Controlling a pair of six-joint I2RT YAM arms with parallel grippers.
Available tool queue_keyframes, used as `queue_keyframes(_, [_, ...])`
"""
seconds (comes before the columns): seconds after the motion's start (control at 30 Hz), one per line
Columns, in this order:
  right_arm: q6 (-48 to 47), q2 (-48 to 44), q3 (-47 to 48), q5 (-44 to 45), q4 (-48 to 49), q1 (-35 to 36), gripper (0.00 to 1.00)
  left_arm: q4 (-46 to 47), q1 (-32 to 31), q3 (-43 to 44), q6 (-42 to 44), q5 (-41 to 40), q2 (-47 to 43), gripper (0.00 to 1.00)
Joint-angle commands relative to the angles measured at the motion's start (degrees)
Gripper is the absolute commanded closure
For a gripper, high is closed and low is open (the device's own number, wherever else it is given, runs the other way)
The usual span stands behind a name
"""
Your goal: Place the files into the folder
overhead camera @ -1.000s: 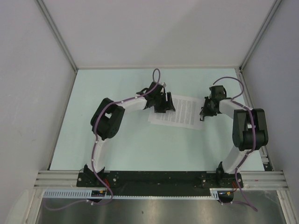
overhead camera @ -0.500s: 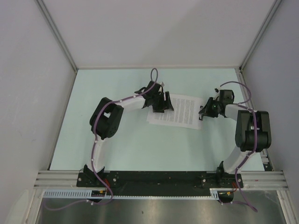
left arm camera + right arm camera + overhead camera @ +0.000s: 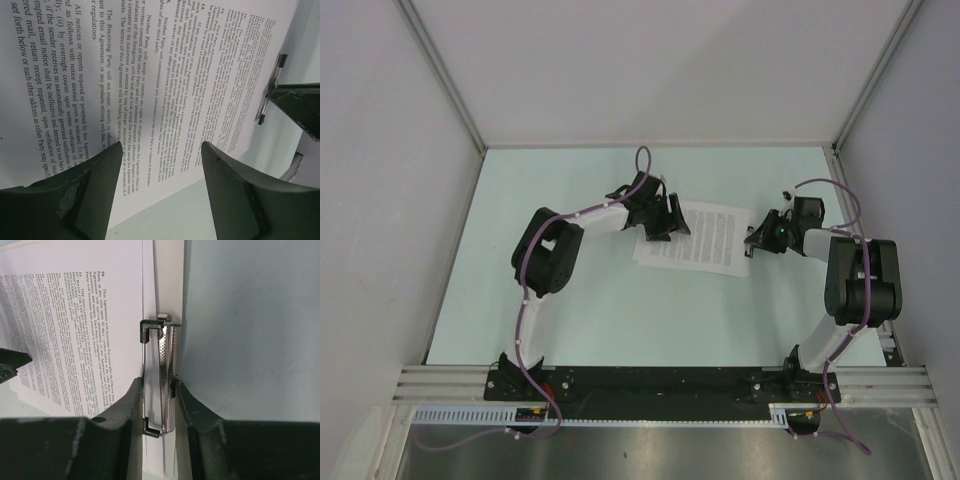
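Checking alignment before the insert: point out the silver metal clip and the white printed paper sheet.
silver metal clip [image 3: 167,365]: right wrist view, on its perforated plate.
white printed paper sheet [image 3: 190,75]: left wrist view, mid text block.

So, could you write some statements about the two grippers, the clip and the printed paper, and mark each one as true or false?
1. The right gripper has the metal clip between its fingers. True.
2. The left gripper is shut tight. False: its fingers stand apart over the printed sheet.
3. The printed sheet lies at the near table edge, beside the arm bases. False: it lies mid-table, between the two grippers.
4. The metal clip sits at the sheet's edge on the right arm's side. True.
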Motion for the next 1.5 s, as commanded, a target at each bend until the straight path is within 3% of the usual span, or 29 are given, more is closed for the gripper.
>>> queue_keyframes(0.0, [1.9, -0.3, -1.4, -4.8, 1.5, 1.1, 1.00, -2.3, -2.1, -0.4, -4.3, -0.1, 5.1, 0.28])
queue_keyframes(0.1, [2.0, -0.4, -1.4, -4.7, 1.6, 1.1, 1.00, -1.5, -2.5, 0.0, -4.4, 1.2, 4.7, 0.28])
queue_keyframes(0.43, [1.1, -0.5, -1.4, -1.9, 0.3, 0.8, 1.00, -2.8, -1.9, 0.5, 10.4, 1.9, -5.0, 0.15])
queue_keyframes(0.67, [0.4, 0.0, -1.3, -1.5, -1.9, 0.5, 1.00, -1.7, 0.4, 1.7, 11.5, 12.1, -10.2, 0.07])
queue_keyframes(0.93, [0.0, 0.0, -1.0, -1.1, -2.4, 0.4, 1.00, -8.4, 2.9, 3.9, 15.0, 12.7, -16.5, 0.05])
queue_keyframes(1.23, [-0.4, 0.3, -0.7, -0.5, -2.9, 0.6, 1.00, -15.0, 5.9, 1.3, 20.1, 3.0, -26.6, 0.04])
queue_keyframes(1.37, [-0.4, 0.4, -0.5, -0.4, -3.4, 0.7, 1.00, -19.3, 6.6, 0.9, 18.6, -11.9, -27.3, 0.02])
queue_keyframes(1.47, [-0.6, 0.4, -0.3, -0.1, -3.6, 0.8, 1.00, -20.0, 6.6, 0.0, 16.2, -17.7, -25.1, 0.01])
